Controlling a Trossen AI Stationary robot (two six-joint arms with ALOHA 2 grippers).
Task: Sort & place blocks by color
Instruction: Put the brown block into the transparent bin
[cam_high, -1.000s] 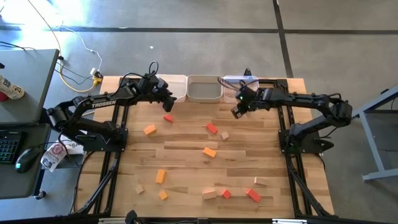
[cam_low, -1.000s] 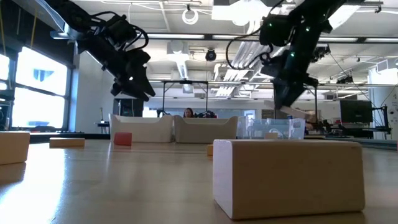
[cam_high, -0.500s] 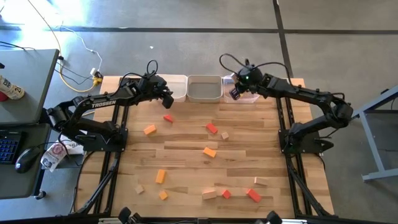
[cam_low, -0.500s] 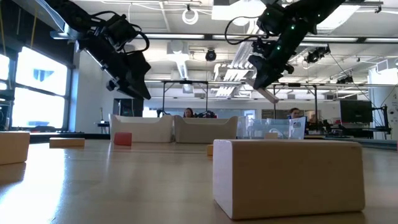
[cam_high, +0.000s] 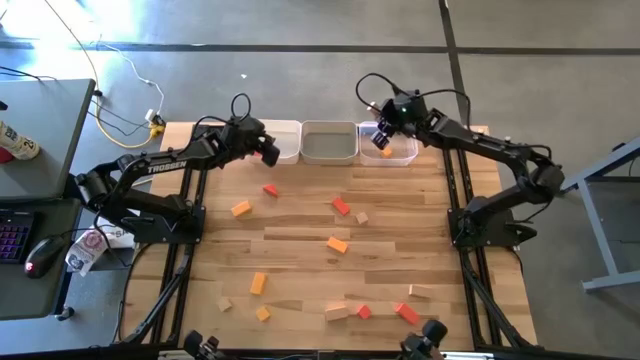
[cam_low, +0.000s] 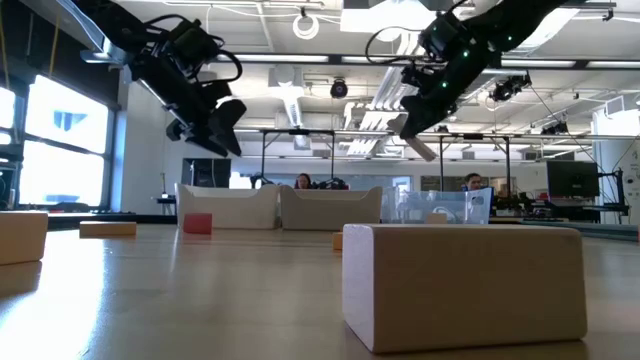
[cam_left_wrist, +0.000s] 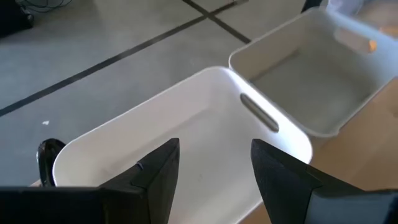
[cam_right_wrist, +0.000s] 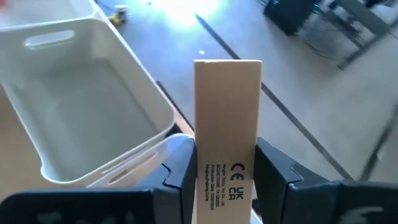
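Observation:
My right gripper hangs over the clear bin at the far edge, shut on a pale wood bar. In the low view the bar sticks out below the gripper. One orange block lies in the clear bin. My left gripper is open over the near rim of the left white bin, with nothing between its fingers. Several red, orange and pale blocks lie flat on the table, among them a red one and an orange one. My right gripper pinches the pale bar between its two fingers, on the bar's two long sides near its printed end. The bar lies along the fingers and its free end reaches well past the fingertips. It is lifted clear and slants downward over the clear bin.
Three bins stand in a row at the far edge: white on the left, a grey-white middle bin, clear on the right. Loose blocks cluster near the table's near edge. A large pale block fills the low view's foreground. People sit in the room behind.
My right gripper, carrying the pale bar, has risen from over the table near the bins and travelled toward the far edge until it hangs above the clear bin. My left gripper has crept slightly toward the far edge, to the left white bin.

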